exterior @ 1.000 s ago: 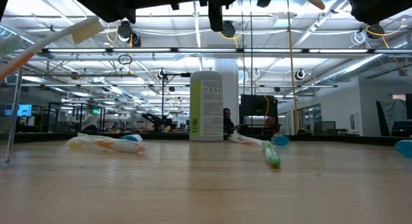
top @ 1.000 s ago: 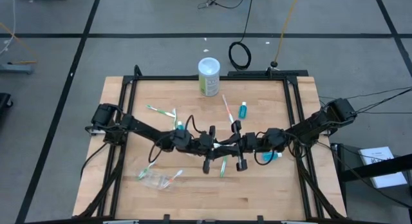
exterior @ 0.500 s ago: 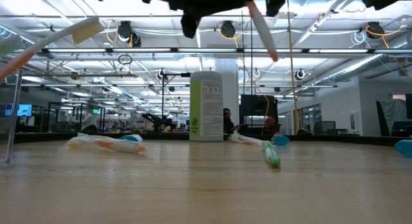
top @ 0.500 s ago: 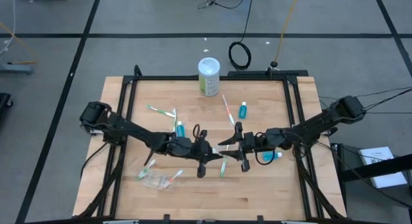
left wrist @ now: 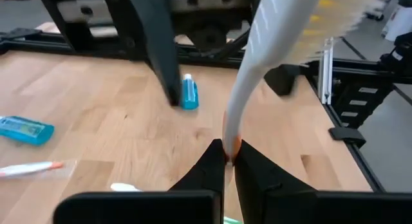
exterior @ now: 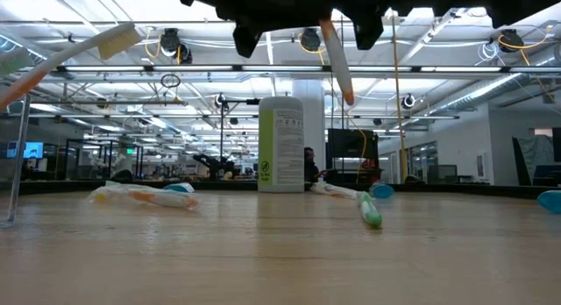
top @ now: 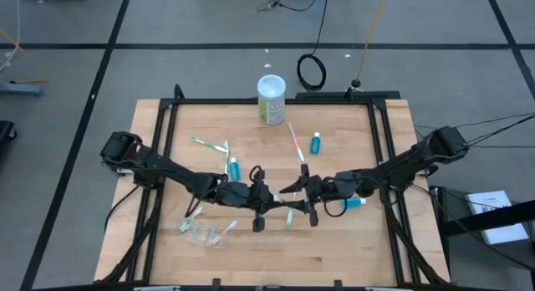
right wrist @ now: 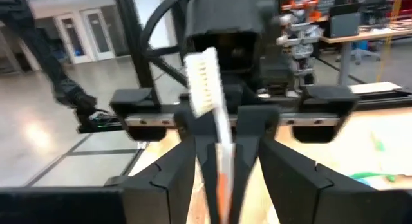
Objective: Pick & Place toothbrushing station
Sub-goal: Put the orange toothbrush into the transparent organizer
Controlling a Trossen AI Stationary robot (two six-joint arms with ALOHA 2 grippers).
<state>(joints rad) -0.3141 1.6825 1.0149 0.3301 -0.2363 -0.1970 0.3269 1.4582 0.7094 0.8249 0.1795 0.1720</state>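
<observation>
A white toothbrush [left wrist: 257, 76] with an orange handle part and a bristle head [right wrist: 202, 82] is held above the table's middle. It also shows in the low view [exterior: 337, 58]. My left gripper [left wrist: 228, 161], which also shows in the high view [top: 276, 195], is shut on it. My right gripper [right wrist: 222, 166] faces it from the right, near the table's middle [top: 294, 191]. It is open, with one finger on either side of the brush, touching nothing. Other toothbrushes [top: 209, 145], teal tubes [top: 315, 143] and a clear plastic wrapper [top: 201, 233] lie on the table. My left gripper pinches the toothbrush's handle between its two fingertips, where white turns orange [left wrist: 230, 137]. The fingers come from the table's left. The brush is lifted clear and tilted, with the bristle head up and leaning back toward the wrist. An orange end [exterior: 347, 95] hangs lowest.
A white-and-green canister [top: 271, 99] stands at the far edge. A green toothbrush [top: 288, 217] lies under the grippers and a teal tube [top: 352, 203] lies by the right arm. Another tube [top: 233, 167] lies left of centre. A black frame [top: 380, 157] rims the table.
My left gripper has drawn back a little toward the table's left with the toothbrush. In the low view the brush has come down from the picture's top, gone left and tipped steeper, its orange end now lowest.
</observation>
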